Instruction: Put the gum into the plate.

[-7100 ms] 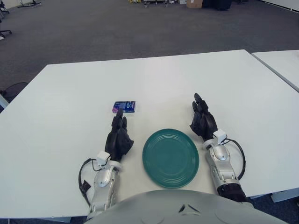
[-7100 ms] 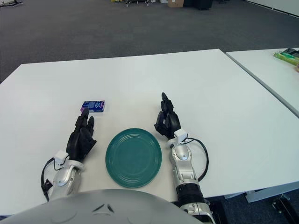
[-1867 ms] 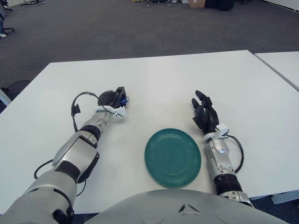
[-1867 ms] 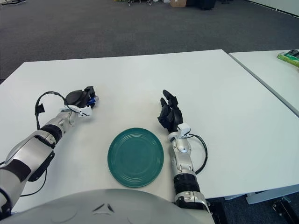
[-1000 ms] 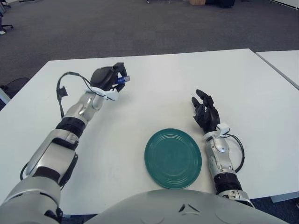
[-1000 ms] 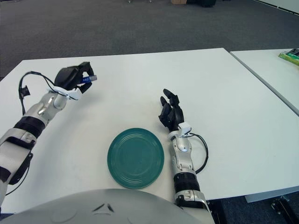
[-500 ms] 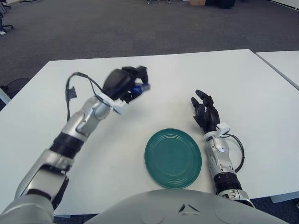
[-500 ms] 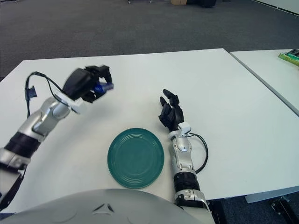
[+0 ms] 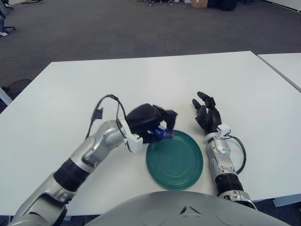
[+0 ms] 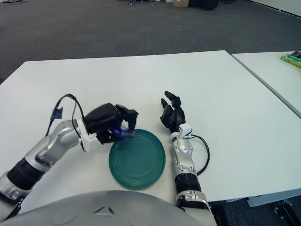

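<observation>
My left hand [image 9: 157, 125] is shut on the small blue gum pack [image 9: 164, 133] and holds it over the left rim of the green plate [image 9: 181, 162]. The pack shows below the curled fingers, just above the plate's edge. The plate lies on the white table near its front edge and has nothing in it. My right hand [image 9: 207, 116] rests on the table right of the plate with its fingers spread, holding nothing. The same scene shows in the right eye view, with the left hand [image 10: 117, 121] and gum pack [image 10: 124, 133] at the plate [image 10: 141, 162].
The white table [image 9: 155, 80] stretches wide behind the plate. A second white table [image 10: 277, 70] stands to the right across a narrow gap, with a green packet [image 10: 292, 56] at its far edge. Grey carpet lies beyond.
My left hand has carried the gum pack down and to the right, from above the table's middle left to the plate's left rim. The right hand has not moved.
</observation>
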Tool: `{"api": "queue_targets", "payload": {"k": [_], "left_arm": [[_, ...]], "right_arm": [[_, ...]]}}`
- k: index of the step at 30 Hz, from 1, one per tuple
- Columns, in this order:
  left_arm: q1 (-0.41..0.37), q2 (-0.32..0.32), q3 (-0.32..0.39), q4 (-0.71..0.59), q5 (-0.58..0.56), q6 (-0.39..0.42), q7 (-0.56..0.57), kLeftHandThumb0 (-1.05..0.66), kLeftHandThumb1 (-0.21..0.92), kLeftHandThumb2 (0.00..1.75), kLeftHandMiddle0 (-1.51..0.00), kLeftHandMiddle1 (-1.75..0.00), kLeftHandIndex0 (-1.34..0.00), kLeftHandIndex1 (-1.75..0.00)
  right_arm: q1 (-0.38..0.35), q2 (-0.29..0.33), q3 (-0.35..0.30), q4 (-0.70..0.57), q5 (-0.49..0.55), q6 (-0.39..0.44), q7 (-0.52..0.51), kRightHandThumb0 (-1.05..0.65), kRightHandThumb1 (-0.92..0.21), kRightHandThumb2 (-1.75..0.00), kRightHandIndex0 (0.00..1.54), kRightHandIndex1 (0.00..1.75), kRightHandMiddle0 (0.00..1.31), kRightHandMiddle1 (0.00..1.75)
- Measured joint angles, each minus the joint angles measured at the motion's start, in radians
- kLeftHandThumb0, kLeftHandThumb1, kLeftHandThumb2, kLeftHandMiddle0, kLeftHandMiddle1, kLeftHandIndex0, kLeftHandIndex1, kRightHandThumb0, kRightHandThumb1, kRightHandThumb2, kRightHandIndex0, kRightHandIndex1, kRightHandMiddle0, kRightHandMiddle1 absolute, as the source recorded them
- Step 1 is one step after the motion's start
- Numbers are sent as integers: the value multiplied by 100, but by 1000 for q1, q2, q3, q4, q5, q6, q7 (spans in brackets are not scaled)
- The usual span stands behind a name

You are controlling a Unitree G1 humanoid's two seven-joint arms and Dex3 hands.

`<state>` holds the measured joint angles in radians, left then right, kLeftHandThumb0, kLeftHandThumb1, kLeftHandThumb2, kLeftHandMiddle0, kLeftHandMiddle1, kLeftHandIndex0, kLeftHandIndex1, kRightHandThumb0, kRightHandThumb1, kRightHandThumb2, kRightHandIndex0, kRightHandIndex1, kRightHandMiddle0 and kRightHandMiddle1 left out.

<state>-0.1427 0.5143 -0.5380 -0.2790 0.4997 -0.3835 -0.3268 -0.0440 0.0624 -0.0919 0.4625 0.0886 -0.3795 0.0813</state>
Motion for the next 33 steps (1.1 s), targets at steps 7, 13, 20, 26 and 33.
{"api": "queue_targets", "payload": {"k": [7, 13, 20, 26, 33], "left_arm": [[-6, -2, -50, 5, 99, -160, -2, -50, 23, 141, -111, -175, -67, -175], [-6, -5, -77, 31, 189, -251, -1, -50, 23, 141, -111, -175, -67, -175], [6, -33, -91, 84, 226, -270, 3, -50, 24, 140, -110, -175, -67, -175], [32, -54, -95, 101, 225, -243, -9, -48, 29, 134, -104, -175, -63, -175], [34, -78, -93, 109, 244, -240, 9, -51, 81, 60, -43, -139, -22, -152]], "right_arm": [[-9, -1, 4, 14, -8, -4, -5, -70, -92, -94, 36, 0, 0, 70], [-8, 0, 12, 16, -32, -8, -26, -68, -92, -95, 36, 0, 0, 68], [-6, 0, 20, 15, -45, -10, -42, -67, -92, -96, 36, 0, 0, 66], [-6, 0, 27, 13, -54, -10, -51, -67, -92, -97, 35, 0, 0, 65], [-5, 1, 26, 13, -53, -9, -48, -65, -92, -97, 37, 1, 0, 72]]}}
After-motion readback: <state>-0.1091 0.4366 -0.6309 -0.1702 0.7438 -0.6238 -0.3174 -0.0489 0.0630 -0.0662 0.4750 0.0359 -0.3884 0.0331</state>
